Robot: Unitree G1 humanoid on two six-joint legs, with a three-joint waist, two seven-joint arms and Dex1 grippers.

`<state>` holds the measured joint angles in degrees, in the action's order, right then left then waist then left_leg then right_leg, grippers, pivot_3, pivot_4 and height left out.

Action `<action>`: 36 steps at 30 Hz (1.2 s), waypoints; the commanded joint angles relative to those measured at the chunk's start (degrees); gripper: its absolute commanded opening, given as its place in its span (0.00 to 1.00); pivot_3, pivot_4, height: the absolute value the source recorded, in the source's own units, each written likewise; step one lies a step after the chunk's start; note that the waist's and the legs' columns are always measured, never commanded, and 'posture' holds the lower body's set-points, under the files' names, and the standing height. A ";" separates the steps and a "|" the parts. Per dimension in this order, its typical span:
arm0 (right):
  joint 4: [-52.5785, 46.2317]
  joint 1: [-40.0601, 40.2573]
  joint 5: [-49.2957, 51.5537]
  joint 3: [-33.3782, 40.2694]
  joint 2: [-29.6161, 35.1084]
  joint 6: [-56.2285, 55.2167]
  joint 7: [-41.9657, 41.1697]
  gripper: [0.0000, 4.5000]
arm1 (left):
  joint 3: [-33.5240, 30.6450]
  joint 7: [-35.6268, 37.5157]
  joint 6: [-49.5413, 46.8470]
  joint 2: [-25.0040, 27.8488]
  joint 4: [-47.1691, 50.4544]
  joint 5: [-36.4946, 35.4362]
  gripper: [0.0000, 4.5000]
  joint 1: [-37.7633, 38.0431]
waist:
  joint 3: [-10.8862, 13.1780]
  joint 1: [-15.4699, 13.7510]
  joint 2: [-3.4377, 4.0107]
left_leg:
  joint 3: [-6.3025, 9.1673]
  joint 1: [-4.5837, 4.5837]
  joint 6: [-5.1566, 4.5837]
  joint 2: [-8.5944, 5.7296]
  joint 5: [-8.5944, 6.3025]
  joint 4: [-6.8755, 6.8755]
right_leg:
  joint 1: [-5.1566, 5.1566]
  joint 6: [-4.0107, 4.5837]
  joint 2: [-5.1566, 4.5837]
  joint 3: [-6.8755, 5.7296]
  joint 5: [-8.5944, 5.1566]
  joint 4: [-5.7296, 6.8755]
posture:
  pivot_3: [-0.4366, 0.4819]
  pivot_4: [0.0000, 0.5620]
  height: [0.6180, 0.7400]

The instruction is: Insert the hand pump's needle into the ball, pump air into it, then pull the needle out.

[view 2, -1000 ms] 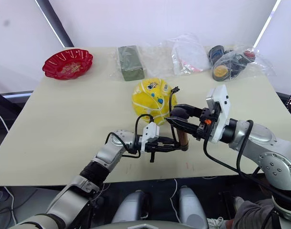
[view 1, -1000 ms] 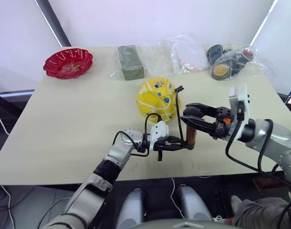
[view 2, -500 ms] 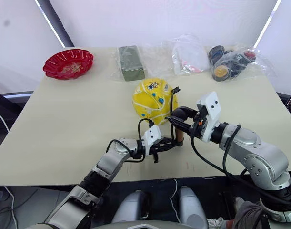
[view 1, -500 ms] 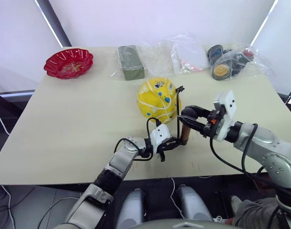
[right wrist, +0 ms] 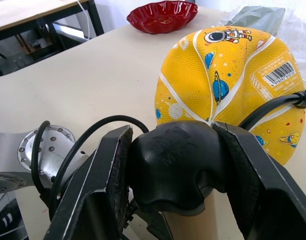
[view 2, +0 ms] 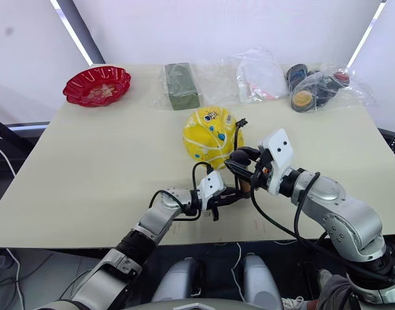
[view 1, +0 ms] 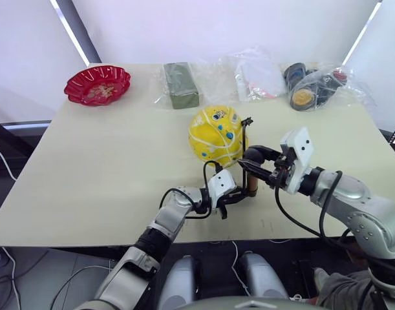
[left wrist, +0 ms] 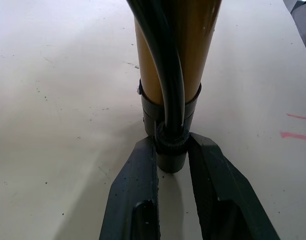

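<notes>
Standing: hand pump (view 1: 252, 183) upright on the table (view 1: 106, 155), just in front of the ball (view 1: 216, 135), long axis vertical.
Left gripper (left wrist: 171, 167): fingers clenched on the pump's black bottom cap, pinning the base to the table.
Right gripper (right wrist: 177, 165): fingers clamped either side of the black T-handle (right wrist: 174, 165), on top of the gold cylinder.
Hose (view 1: 242, 152): thin, black, rising from the base beside the cylinder and arching to the ball's right flank.
Needle (view 1: 246, 121): black fitting against the ball's upper right side; tip too small to see, likely seated.
Key relation: handle directly above base, stroke straight along the cylinder; right arm on the moving end, left arm holding the fixed end.
Step, by judgement: insertion seemingly done, pumping at hand.
Risk: off-axis push tipping the pump or tugging the hose loose.
</notes>
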<state>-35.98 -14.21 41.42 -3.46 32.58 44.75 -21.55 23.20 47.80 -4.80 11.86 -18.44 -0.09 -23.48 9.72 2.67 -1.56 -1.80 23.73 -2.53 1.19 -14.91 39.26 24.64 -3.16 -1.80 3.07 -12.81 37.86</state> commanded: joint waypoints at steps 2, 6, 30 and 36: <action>0.16 2.13 -1.97 -0.60 0.30 2.19 0.92 0.45 | 0.01 -0.19 -0.05 -1.31 0.09 0.20 0.09 -0.97 | -0.08 -0.18 -0.07 | -0.01 0.00 0.00 0.00 0.00 0.01 | -0.01 0.00 -0.01 0.00 0.00 0.00 | 0.48 0.27 1.00; 0.38 2.61 -2.06 -0.11 -0.46 2.08 1.33 0.45 | -0.13 -0.66 0.49 -2.09 -1.39 0.56 0.09 -1.78 | -0.16 -0.34 -0.10 | 0.00 0.00 0.00 -0.01 0.00 0.03 | -0.03 0.00 -0.02 -0.01 0.00 0.00 | 0.48 0.27 1.00; 0.70 2.96 -2.66 1.04 -0.27 1.93 0.76 0.45 | 0.05 0.10 1.26 -3.39 -4.27 1.83 0.08 -2.91 | -0.44 -0.27 -0.15 | 0.00 -0.01 -0.03 -0.01 -0.02 0.05 | -0.05 -0.02 -0.02 -0.02 0.01 -0.02 | 0.48 0.27 1.00; -1.19 2.49 -1.21 4.16 0.57 1.59 0.40 0.45 | 0.58 -0.44 0.94 -3.68 -5.38 3.45 0.08 -3.35 | -0.44 -0.31 -0.16 | 0.00 0.00 -0.03 -0.01 -0.02 0.05 | -0.05 -0.02 -0.02 -0.02 0.01 -0.02 | 0.48 0.27 1.00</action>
<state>-36.36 -12.53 40.41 -1.48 31.65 44.96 -21.14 23.11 47.70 -4.12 8.62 -23.49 2.69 -26.10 9.27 2.35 -1.72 -1.80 23.73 -2.56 1.18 -14.93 39.31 24.59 -3.19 -1.82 3.05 -12.79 37.84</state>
